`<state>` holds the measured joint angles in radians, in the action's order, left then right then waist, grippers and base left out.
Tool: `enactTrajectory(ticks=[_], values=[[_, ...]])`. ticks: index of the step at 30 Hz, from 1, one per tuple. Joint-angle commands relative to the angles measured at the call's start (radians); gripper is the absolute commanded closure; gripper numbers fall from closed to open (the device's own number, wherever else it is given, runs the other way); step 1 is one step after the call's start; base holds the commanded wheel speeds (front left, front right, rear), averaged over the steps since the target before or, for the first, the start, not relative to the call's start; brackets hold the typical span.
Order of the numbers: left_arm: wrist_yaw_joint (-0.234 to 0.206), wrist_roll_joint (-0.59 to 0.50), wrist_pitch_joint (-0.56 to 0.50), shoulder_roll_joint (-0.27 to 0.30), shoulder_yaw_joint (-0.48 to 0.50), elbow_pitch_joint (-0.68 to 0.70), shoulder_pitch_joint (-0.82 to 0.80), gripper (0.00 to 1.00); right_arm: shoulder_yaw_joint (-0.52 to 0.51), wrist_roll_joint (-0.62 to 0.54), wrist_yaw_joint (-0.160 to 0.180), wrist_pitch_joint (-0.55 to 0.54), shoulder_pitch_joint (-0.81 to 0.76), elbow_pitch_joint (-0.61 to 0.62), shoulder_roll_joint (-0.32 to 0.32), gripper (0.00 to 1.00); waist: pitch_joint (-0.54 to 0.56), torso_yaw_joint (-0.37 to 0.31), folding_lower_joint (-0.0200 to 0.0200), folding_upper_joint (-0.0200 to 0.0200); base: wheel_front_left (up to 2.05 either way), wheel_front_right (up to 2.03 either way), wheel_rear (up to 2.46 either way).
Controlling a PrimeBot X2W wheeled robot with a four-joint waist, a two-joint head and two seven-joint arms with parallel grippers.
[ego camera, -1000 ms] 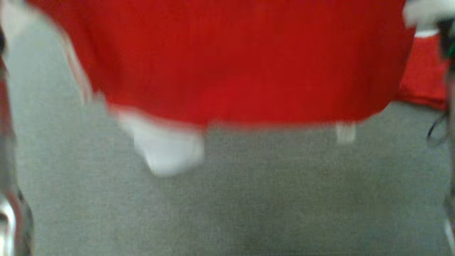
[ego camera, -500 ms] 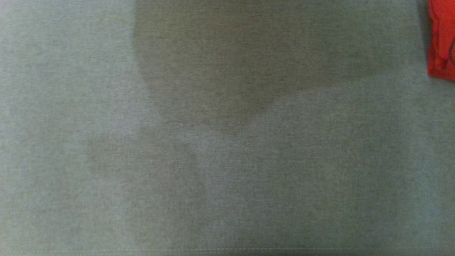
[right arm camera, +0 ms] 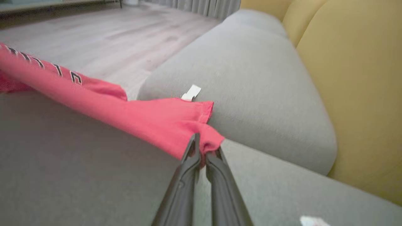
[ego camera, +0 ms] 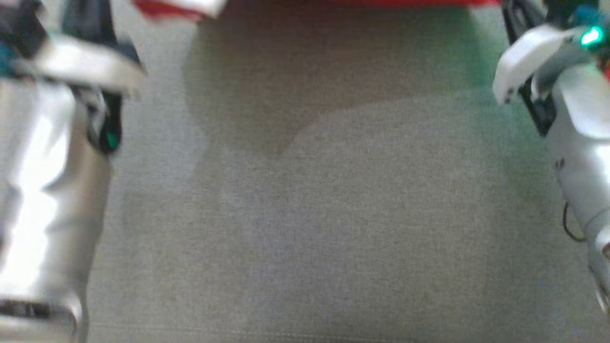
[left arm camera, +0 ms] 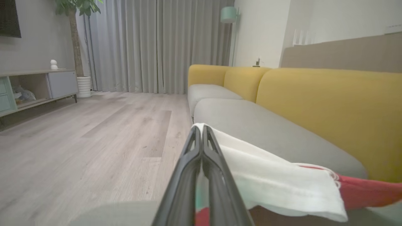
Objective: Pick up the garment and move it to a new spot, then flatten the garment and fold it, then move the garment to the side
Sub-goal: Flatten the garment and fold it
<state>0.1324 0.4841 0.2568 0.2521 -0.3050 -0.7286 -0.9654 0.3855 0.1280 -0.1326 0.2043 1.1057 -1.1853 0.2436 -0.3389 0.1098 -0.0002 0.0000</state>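
Observation:
The garment is red with a white sleeve and dark lettering. In the head view a thin strip of the garment [ego camera: 410, 2] runs along the top edge, stretched between my two arms. My left gripper [left arm camera: 201, 128] is shut on the white sleeve [left arm camera: 276, 185], with red cloth [left arm camera: 367, 193] trailing off to the right. My right gripper [right arm camera: 203, 145] is shut on a bunched red corner of the garment [right arm camera: 150, 119], which stretches away to the left above the grey seat. A small white tag [right arm camera: 191, 92] sticks up at the hem.
A grey sofa cushion [ego camera: 305, 214] lies below, with my left forearm [ego camera: 43, 190] and right forearm [ego camera: 579, 143] at its sides. The yellow sofa back [left arm camera: 329, 106] rises behind. Wooden floor [left arm camera: 78, 141], a low cabinet [left arm camera: 34, 84] and curtains [left arm camera: 157, 44] lie beyond.
The head camera has held still. The red garment filled the top of the view, then only the cushion showed; now both forearms frame the cushion and the garment sits at the top edge.

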Motion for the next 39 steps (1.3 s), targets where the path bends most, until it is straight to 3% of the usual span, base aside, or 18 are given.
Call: enactTrajectory(ticks=[1,8,17,23,31,39], values=[[-0.002,-0.003,0.005,0.068,0.005,0.050,0.031,1.00,0.029,0.032,0.002,-0.014,-0.009,0.013,0.012,1.00,0.047,0.018,0.0002,0.0000,0.00,0.00,0.00],[-0.002,-0.034,-0.014,0.157,-0.176,0.074,0.302,1.00,0.178,0.215,0.002,-0.137,-0.183,0.038,0.073,1.00,0.176,0.034,0.0002,0.0000,0.00,0.00,0.00],[-0.002,0.007,-0.140,0.323,-0.322,0.264,0.504,1.00,0.417,0.522,0.002,-0.352,-0.387,0.301,0.225,1.00,0.309,0.026,0.0002,0.0000,0.00,0.00,0.00],[-0.015,0.038,-0.253,0.414,-0.342,0.421,0.624,1.00,0.548,0.736,0.002,-0.501,-0.498,0.514,0.359,1.00,0.378,0.015,0.0002,0.0000,0.00,0.00,0.00],[-0.044,0.110,-0.403,0.490,-0.355,0.612,0.753,1.00,0.630,0.907,0.002,-0.625,-0.587,0.691,0.484,1.00,0.402,0.014,0.0002,0.0000,0.00,0.00,0.00],[-0.079,0.135,-0.460,0.506,-0.332,0.715,0.735,1.00,0.615,0.945,0.002,-0.607,-0.563,0.738,0.507,1.00,0.368,0.016,0.0002,0.0000,0.00,0.00,0.00]])
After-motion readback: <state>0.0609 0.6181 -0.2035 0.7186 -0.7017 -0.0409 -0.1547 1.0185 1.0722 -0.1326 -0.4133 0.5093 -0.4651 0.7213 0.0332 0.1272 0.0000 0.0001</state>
